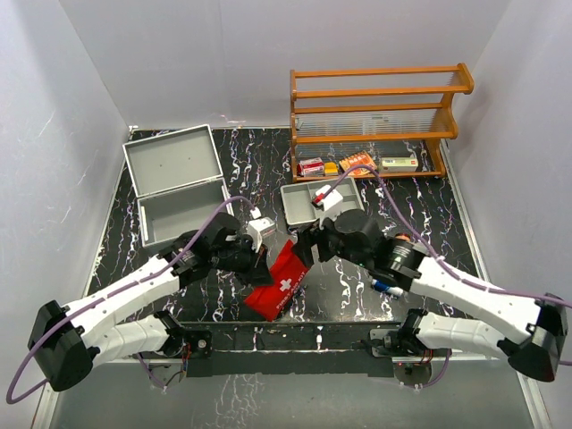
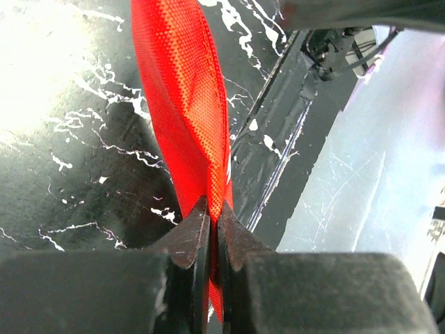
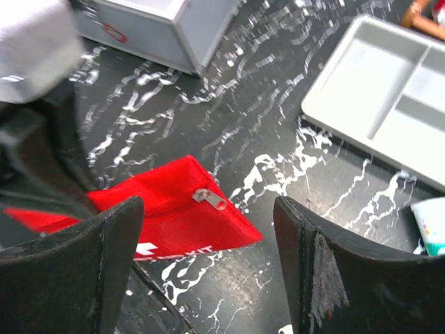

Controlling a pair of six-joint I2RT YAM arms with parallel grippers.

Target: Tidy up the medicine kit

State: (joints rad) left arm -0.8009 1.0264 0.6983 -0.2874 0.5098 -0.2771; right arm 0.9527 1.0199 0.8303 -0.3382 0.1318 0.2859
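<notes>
From above, the kit (image 1: 174,183) sits at the rear left of the desk (image 1: 447,241), its lid thrown back and the box open. A red pouch (image 1: 281,281) lies near the front, between the two arms. The left fingers (image 1: 259,262) are at its left edge, and the right fingers (image 1: 309,244) are just over its far end. A grey tray (image 1: 304,204) lies in front of a wooden rack (image 1: 375,116).

The left wrist view shows the left fingers (image 2: 208,217) pinched tight on the pouch's (image 2: 181,104) red fabric, which stands up on edge.

In the right wrist view, the right fingers (image 3: 104,257) stand wide apart, holding nothing. The pouch (image 3: 167,205) lies below them with its zip pull (image 3: 209,199) showing. A corner of the kit (image 3: 146,28) is at upper left and the tray (image 3: 389,104) at upper right. A tube (image 3: 431,226) pokes in at the right edge.
</notes>
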